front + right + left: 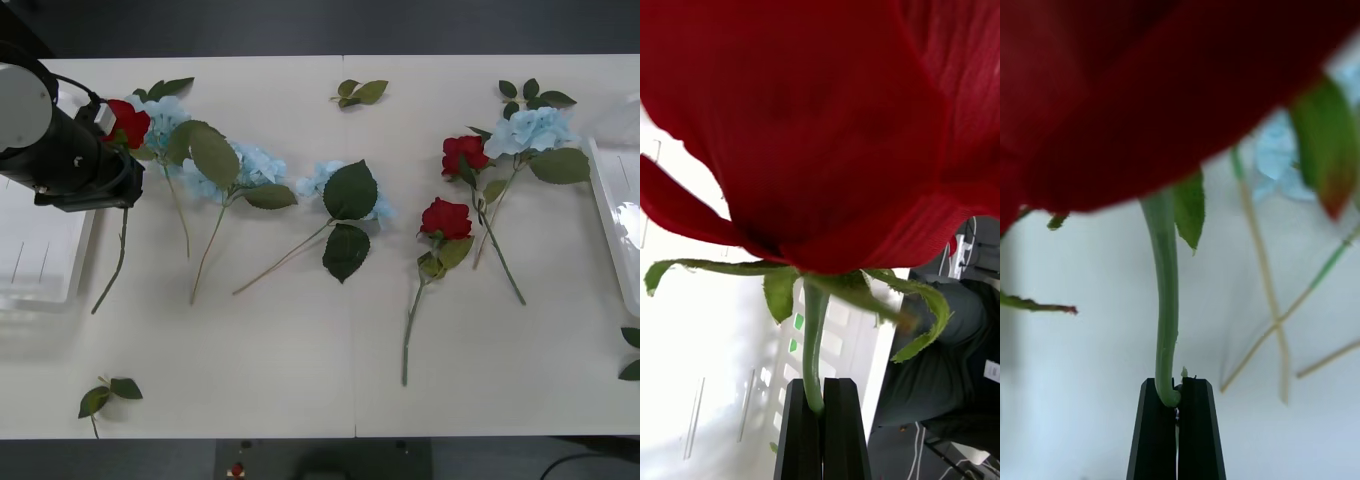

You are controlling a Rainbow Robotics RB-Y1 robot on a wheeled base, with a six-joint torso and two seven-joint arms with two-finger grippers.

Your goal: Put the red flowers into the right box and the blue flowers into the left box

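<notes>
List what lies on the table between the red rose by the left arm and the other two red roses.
In the front view, three pale blue fluffy flower clusters with large dark green leaves lie between them.

The red rose bloom [812,127] shows finely woven, matt cloth petals above a smooth plastic green stem [814,352]. Beside the matt white counter [300,370], the translucent white plastic tray [615,225] looks glossy.

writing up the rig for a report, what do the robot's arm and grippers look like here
In the front view the left arm is a bulky black cylinder with a pale grey rounded joint cap and a black cable looping along it. The left gripper and right gripper each have two slim, flat black fingers with angled tips; no markings are visible on them.
</notes>
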